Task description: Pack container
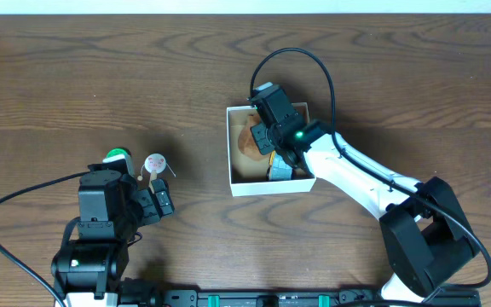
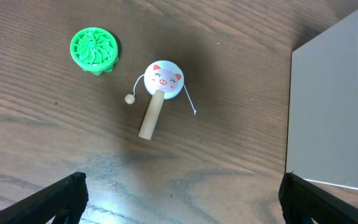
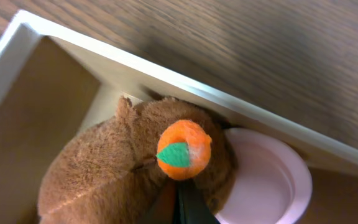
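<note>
The container [image 1: 271, 186] is a white square box with a tan inside, right of the table's middle; it also shows in the left wrist view [image 2: 325, 112] and the right wrist view [image 3: 166, 78]. A brown plush toy [image 1: 250, 141] with an orange ball [image 3: 184, 149] lies inside it, beside a pink bowl [image 3: 266, 180]. My right gripper [image 3: 182, 205] is down in the box, its fingers together against the plush [image 3: 98, 174]. My left gripper [image 2: 179, 202] is open and empty above the table, short of a pig-faced rattle drum [image 2: 163, 81] and a green round toy [image 2: 94, 50].
The rattle drum [image 1: 154, 163] and the green toy [image 1: 118, 156] lie on the wooden table left of the box, close to my left gripper [image 1: 143, 189]. A blue and yellow toy [image 1: 280, 169] lies in the box's near part. The right arm's cable arcs over the box.
</note>
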`<state>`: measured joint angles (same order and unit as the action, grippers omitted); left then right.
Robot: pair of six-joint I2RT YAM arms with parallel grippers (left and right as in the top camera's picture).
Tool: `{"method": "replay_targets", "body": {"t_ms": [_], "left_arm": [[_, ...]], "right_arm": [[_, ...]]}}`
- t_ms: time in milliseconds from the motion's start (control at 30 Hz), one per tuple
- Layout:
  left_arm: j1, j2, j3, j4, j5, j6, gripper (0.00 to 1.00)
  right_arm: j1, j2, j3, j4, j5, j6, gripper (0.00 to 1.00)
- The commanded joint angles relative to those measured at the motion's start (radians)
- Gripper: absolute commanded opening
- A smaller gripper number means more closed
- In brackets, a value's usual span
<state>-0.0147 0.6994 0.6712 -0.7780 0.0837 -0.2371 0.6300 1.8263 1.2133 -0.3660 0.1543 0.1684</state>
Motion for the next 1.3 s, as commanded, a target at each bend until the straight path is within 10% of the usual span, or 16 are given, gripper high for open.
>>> {"method": "replay_targets", "body": {"t_ms": [0, 1033, 1267], "left_arm": [[0.005, 0.003, 0.020, 0.001, 0.010, -0.009, 0.98], [0.005, 0.003, 0.020, 0.002, 0.010, -0.008, 0.98], [0.005, 0.003, 0.020, 0.002, 0.010, -0.009, 0.98]], "right_arm": [[-0.014, 0.047, -0.022, -0.062, 0.020, 0.033, 0.01], [-0.013, -0.061, -0.022, -0.049, -0.011, 0.038, 0.02], [-0.014, -0.169, -0.022, -0.048, -0.031, 0.024, 0.36]]}}
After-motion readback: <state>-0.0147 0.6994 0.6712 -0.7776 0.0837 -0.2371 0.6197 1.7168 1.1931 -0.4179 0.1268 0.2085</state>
